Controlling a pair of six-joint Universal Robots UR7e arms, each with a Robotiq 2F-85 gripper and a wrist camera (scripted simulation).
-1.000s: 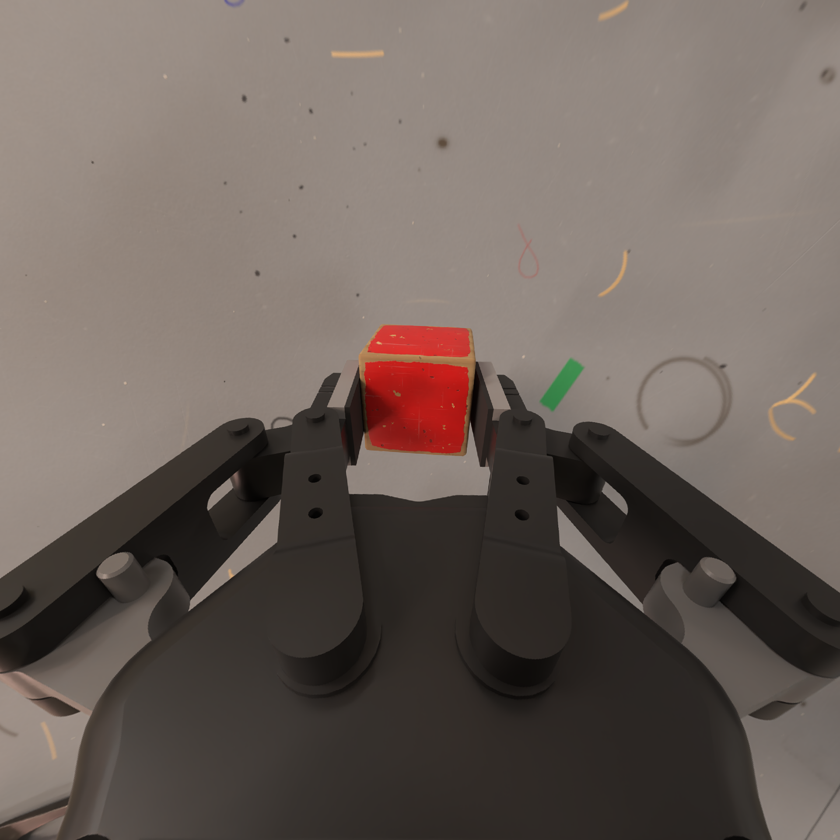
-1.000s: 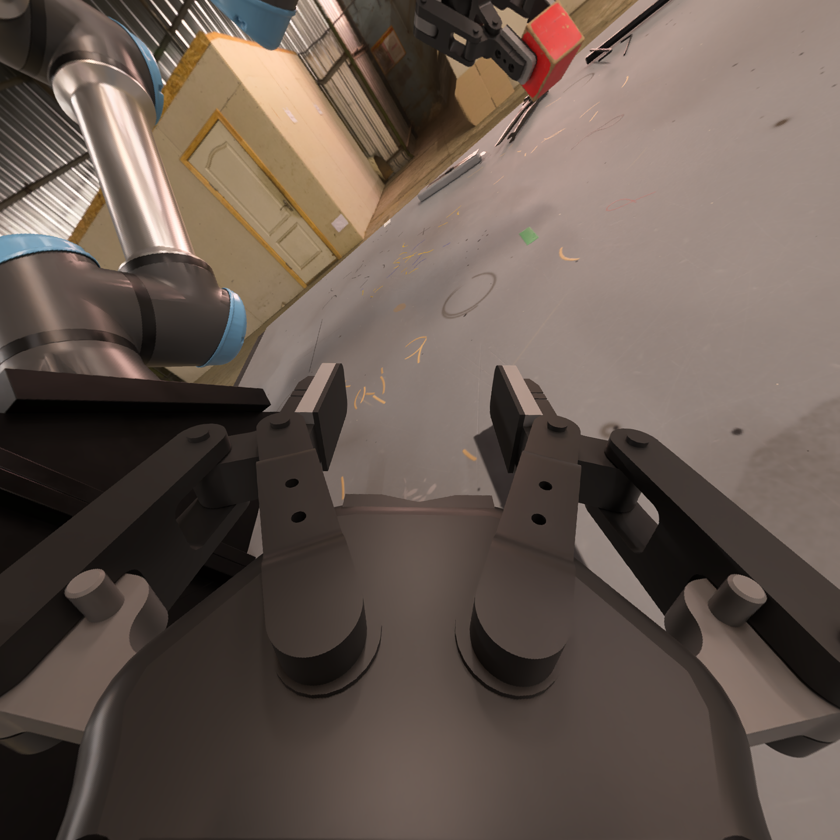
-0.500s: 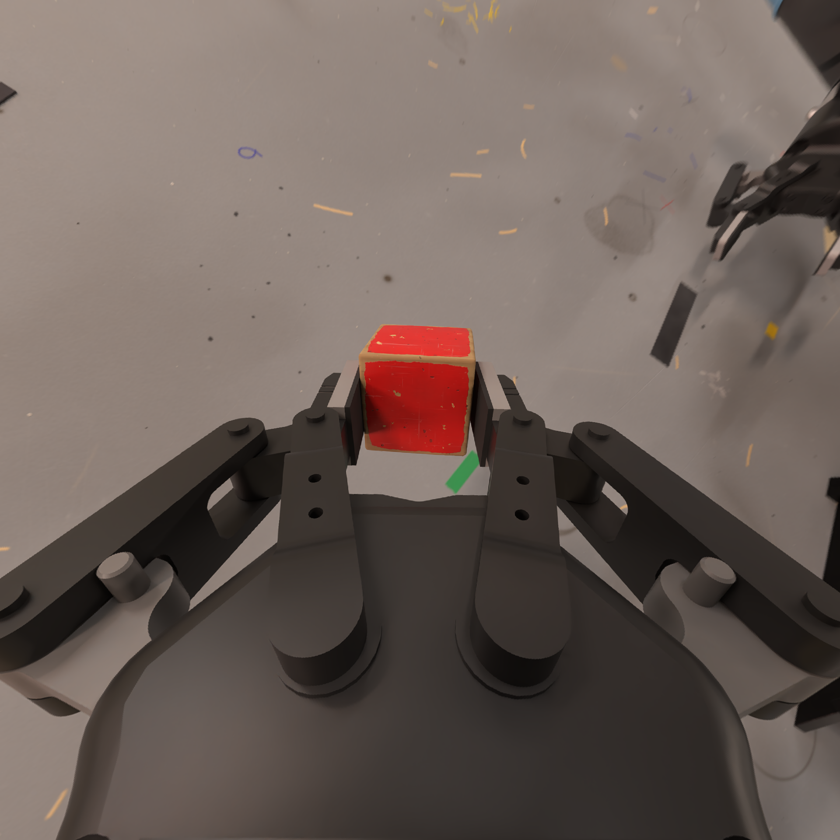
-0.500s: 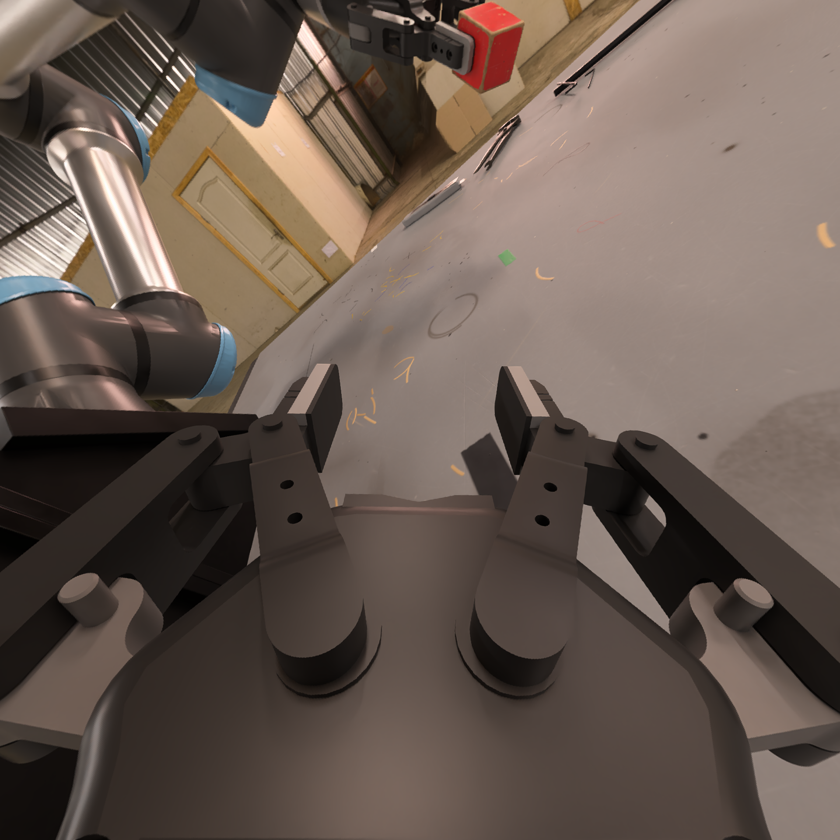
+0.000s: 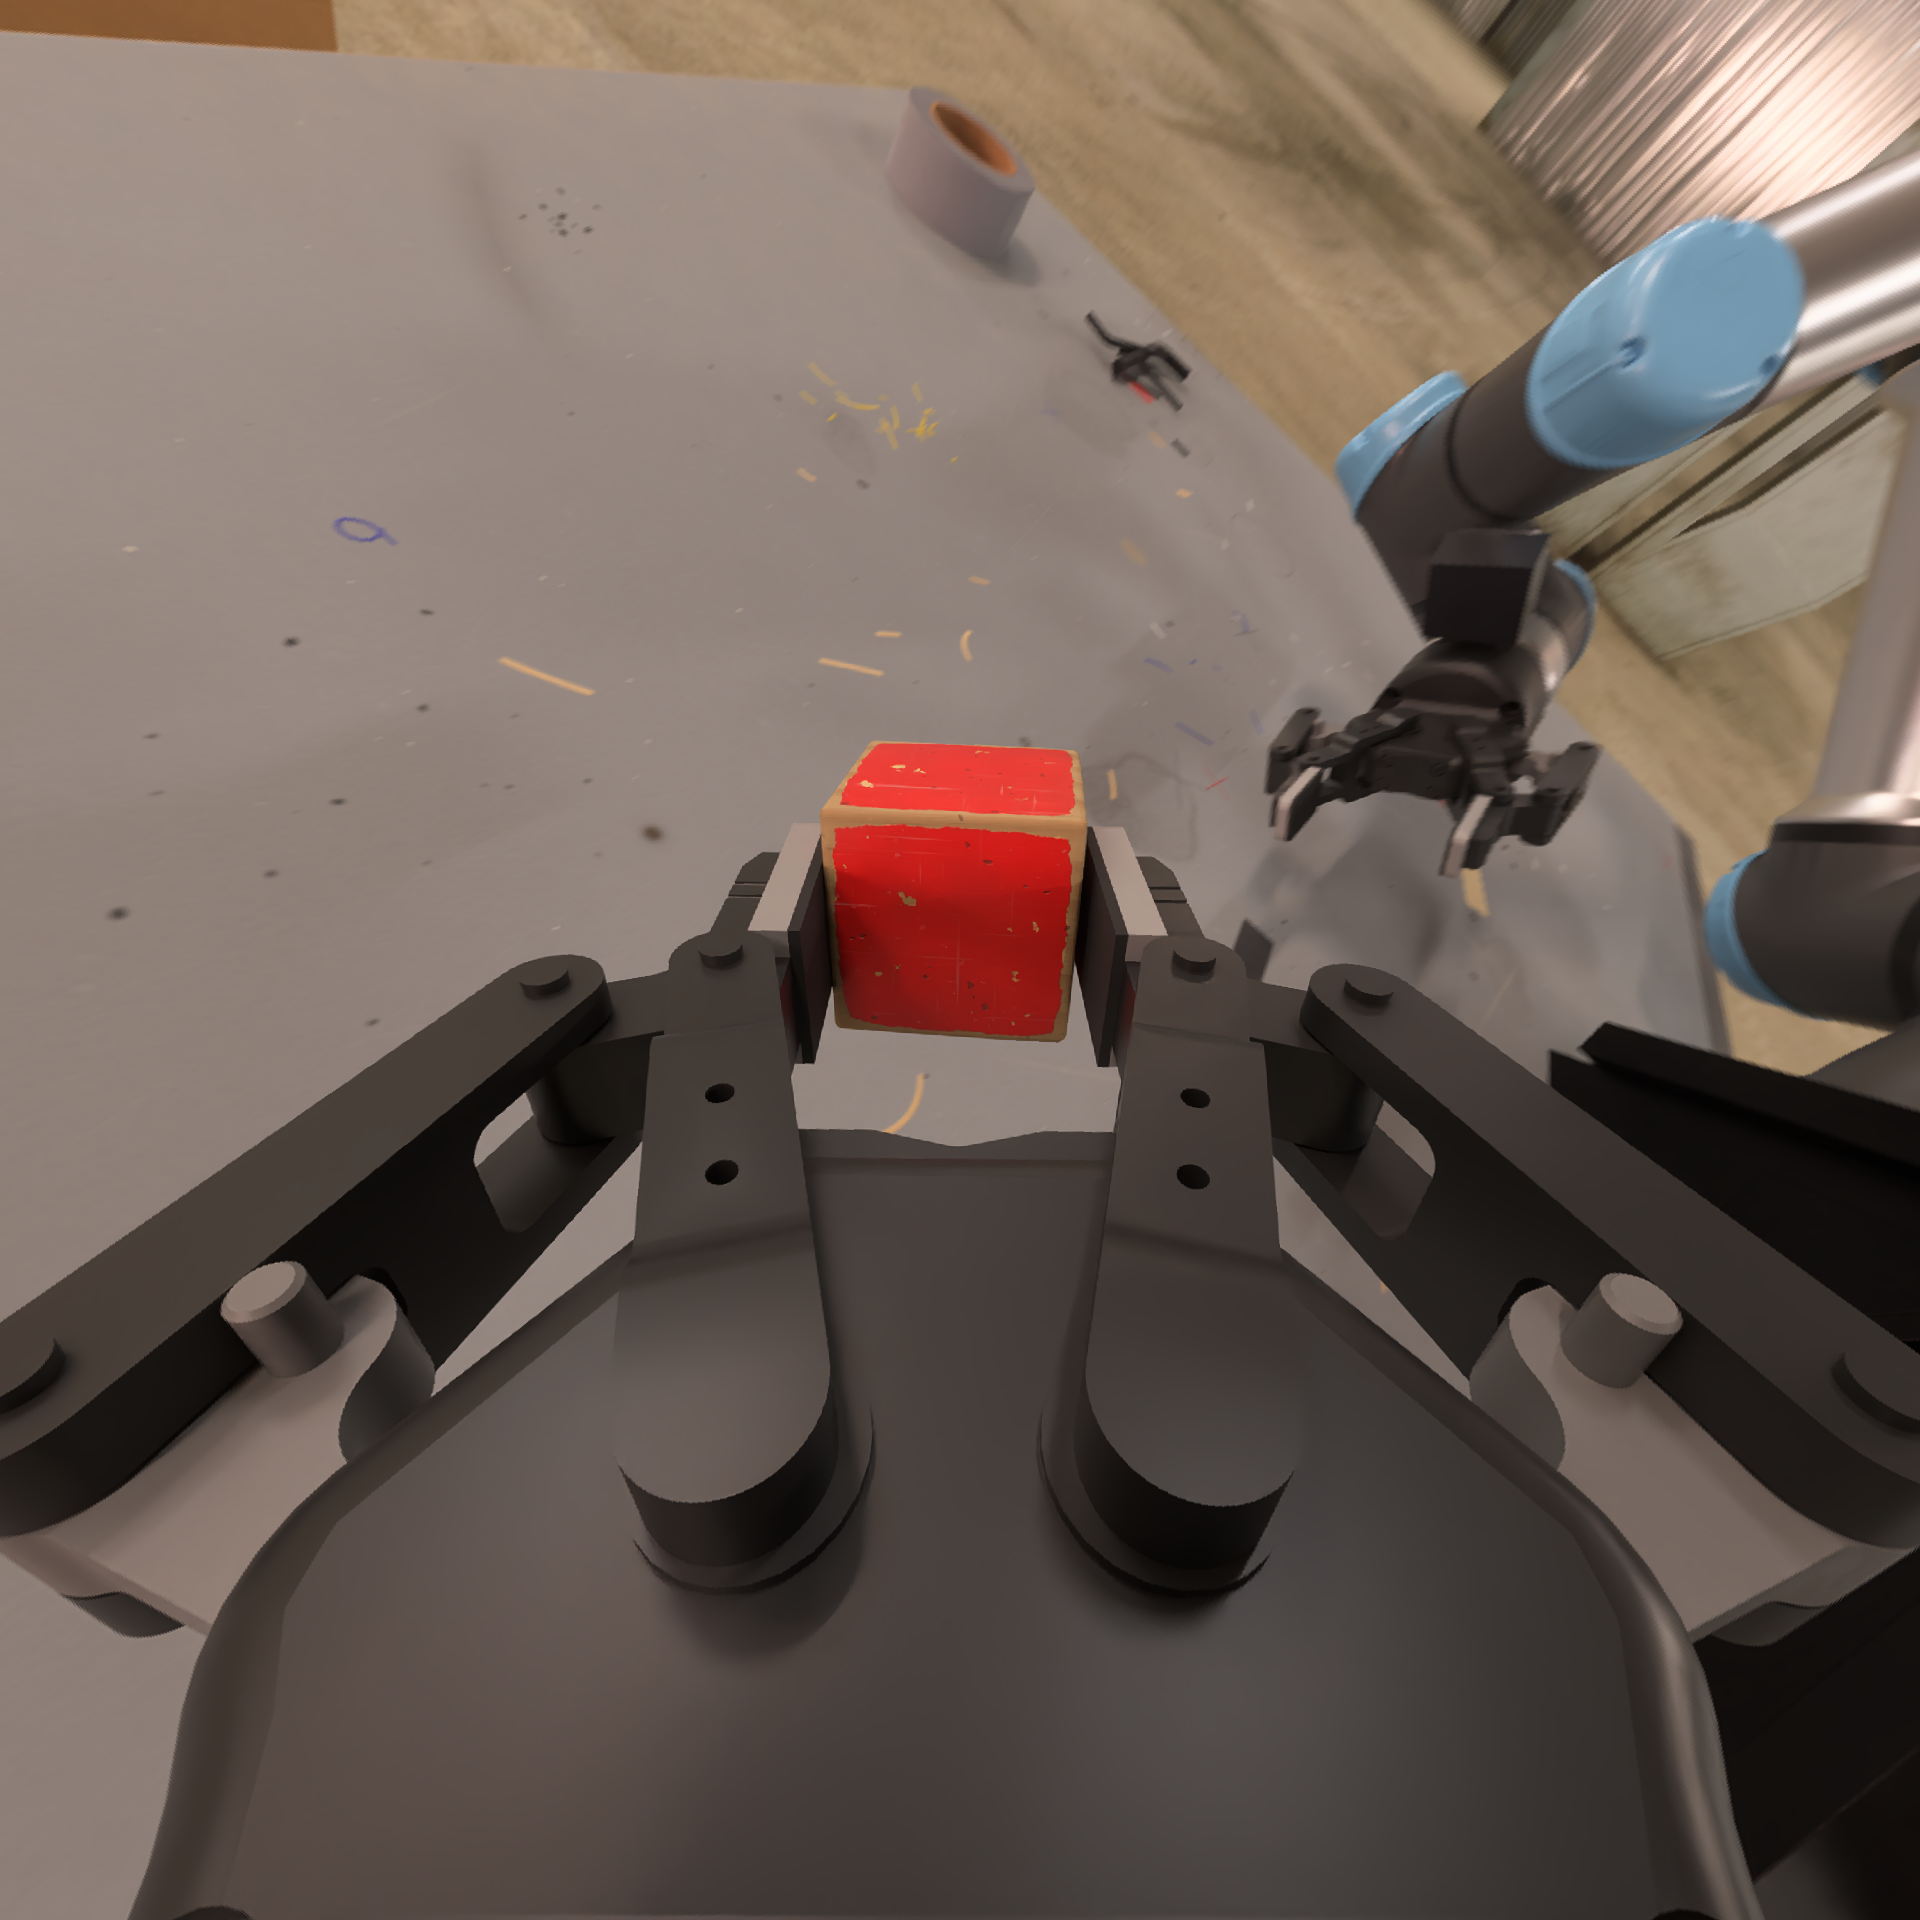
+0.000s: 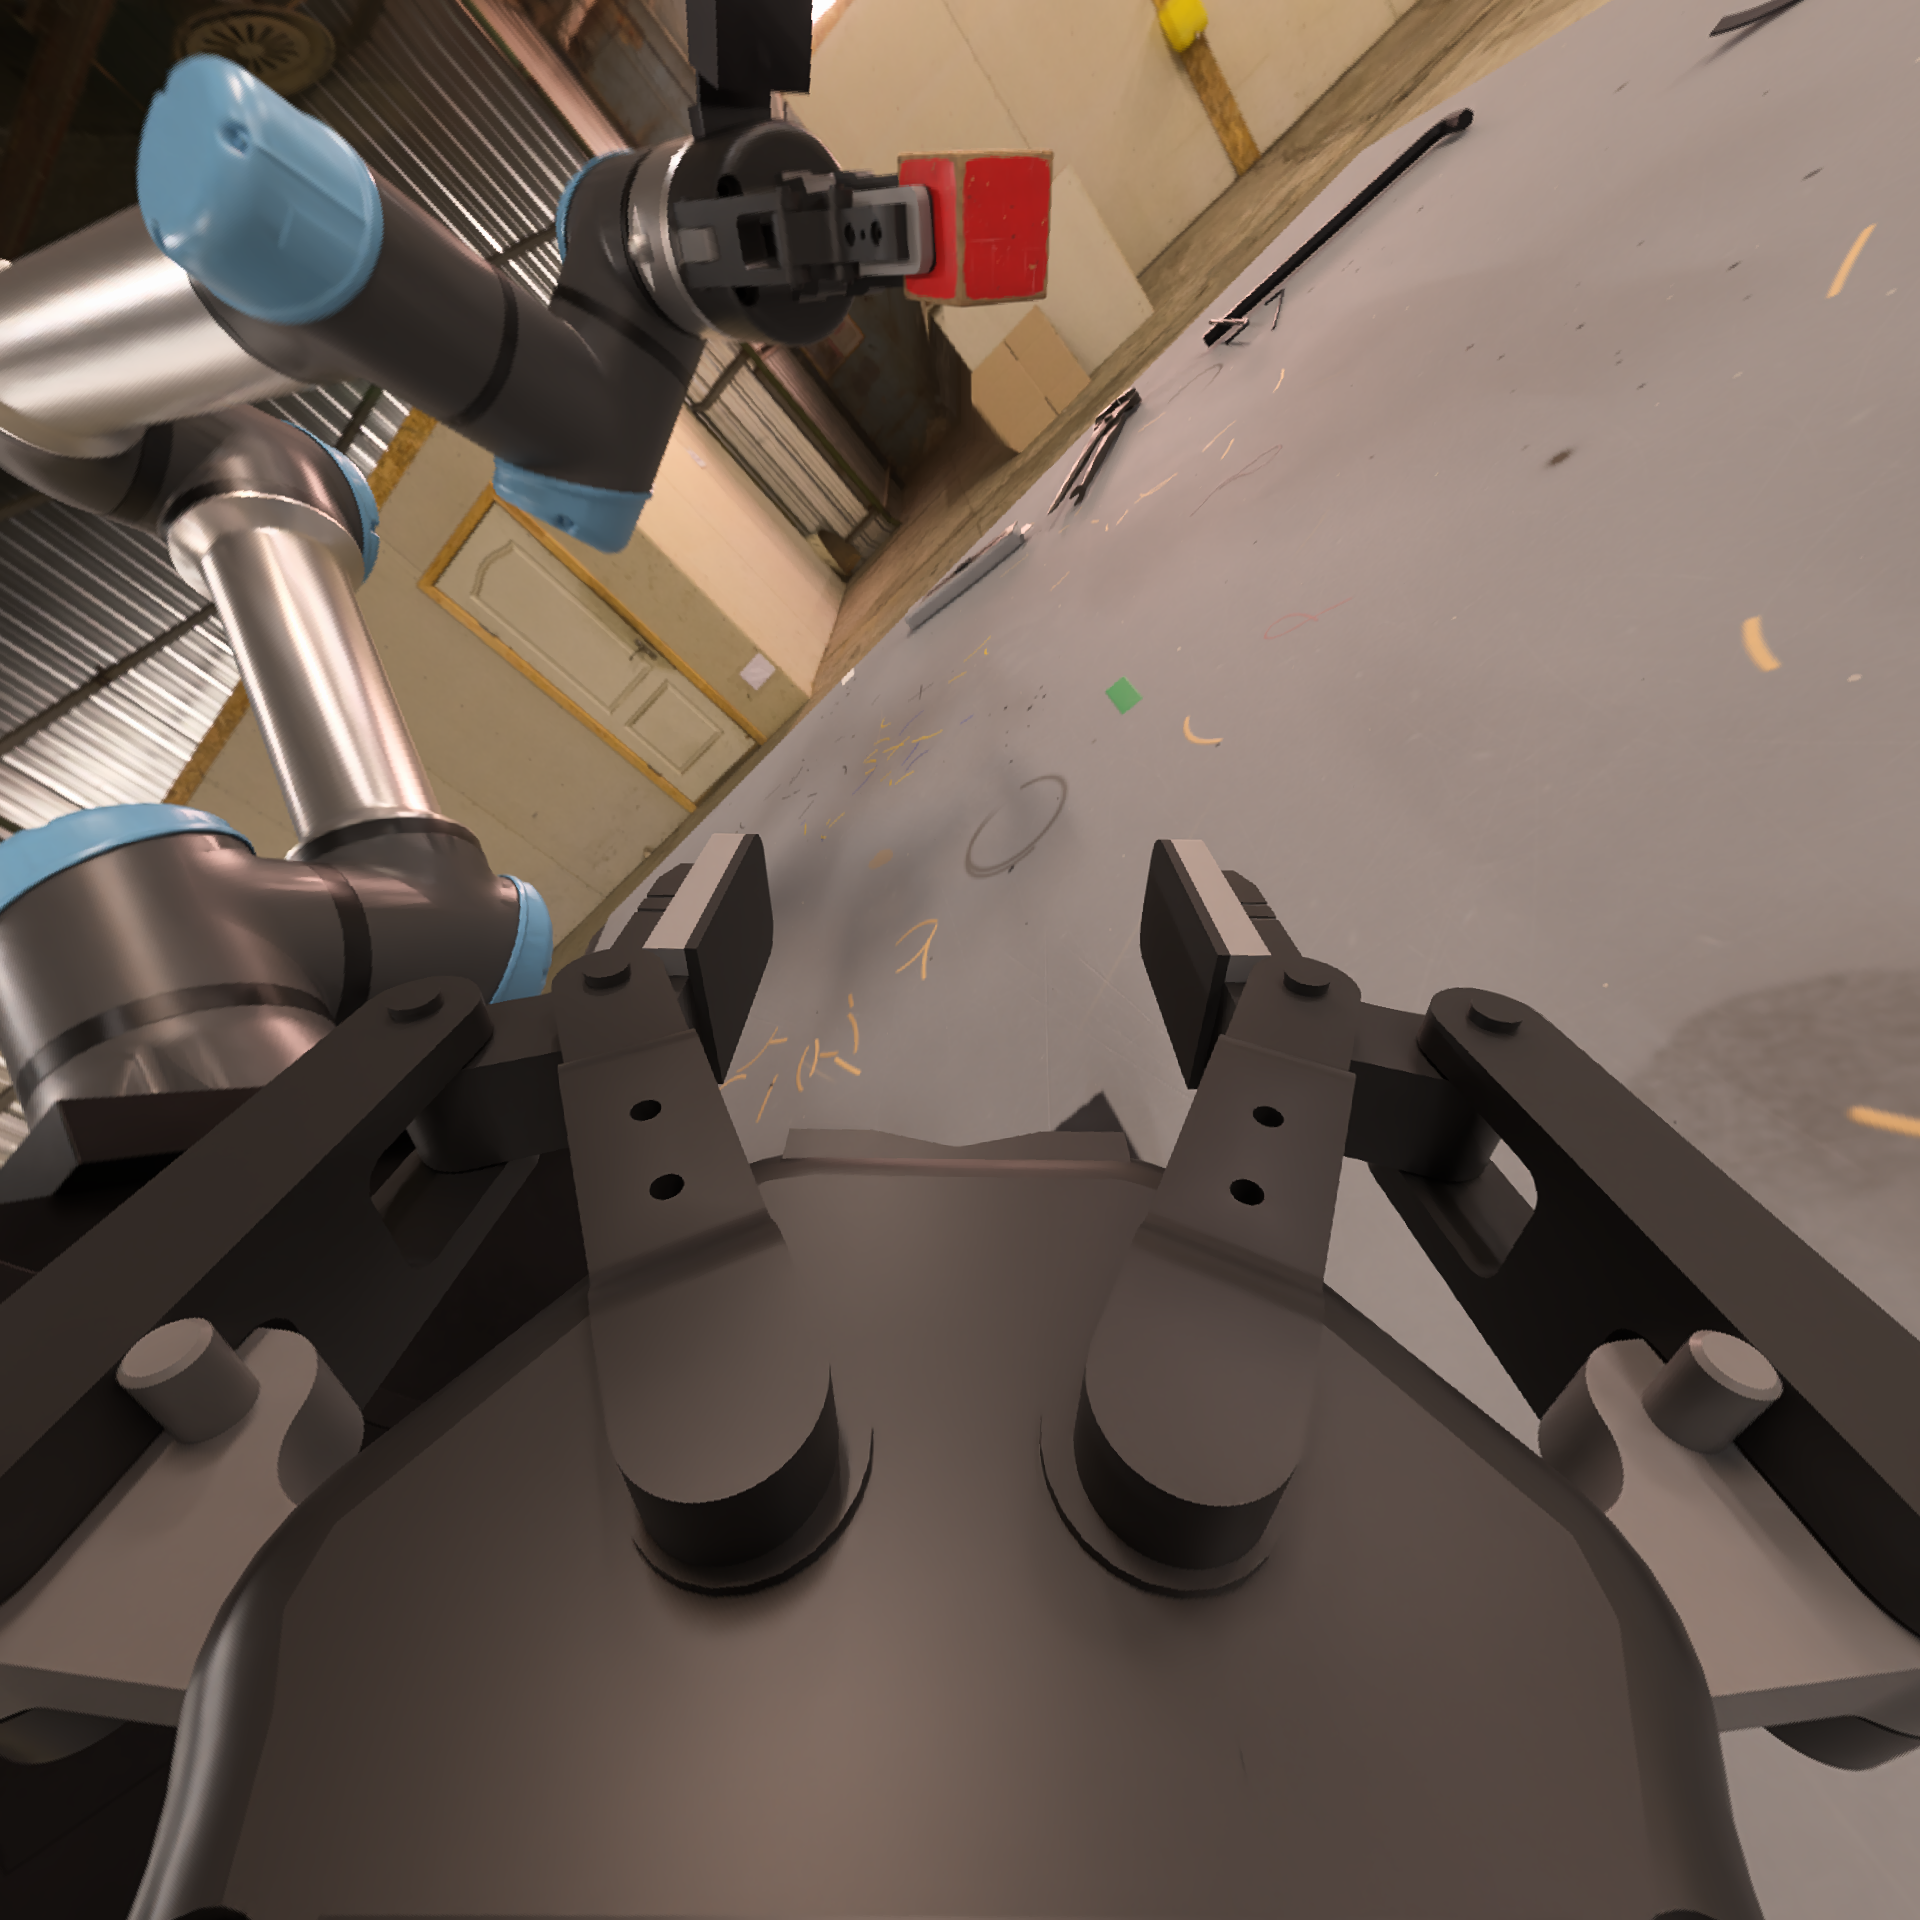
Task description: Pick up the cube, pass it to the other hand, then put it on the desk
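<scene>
Left wrist view: our left gripper (image 5: 954, 914) is clamped on the red cube (image 5: 951, 904), held clear above the desk (image 5: 312, 416), presumably to offer free faces for the handover. Right of the cube, well apart, our right gripper (image 5: 1423, 805) waits with its fingers spread wide and nothing between them. The cube's underside and far face are hidden from us, and the pads cover its sides.

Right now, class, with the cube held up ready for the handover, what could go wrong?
1. The worn red wooden cube hangs above the grey desk; if the left end effector slips, it drops.
2. The open right end effector is well apart from the cube; a misaligned approach could knock it loose.
</scene>
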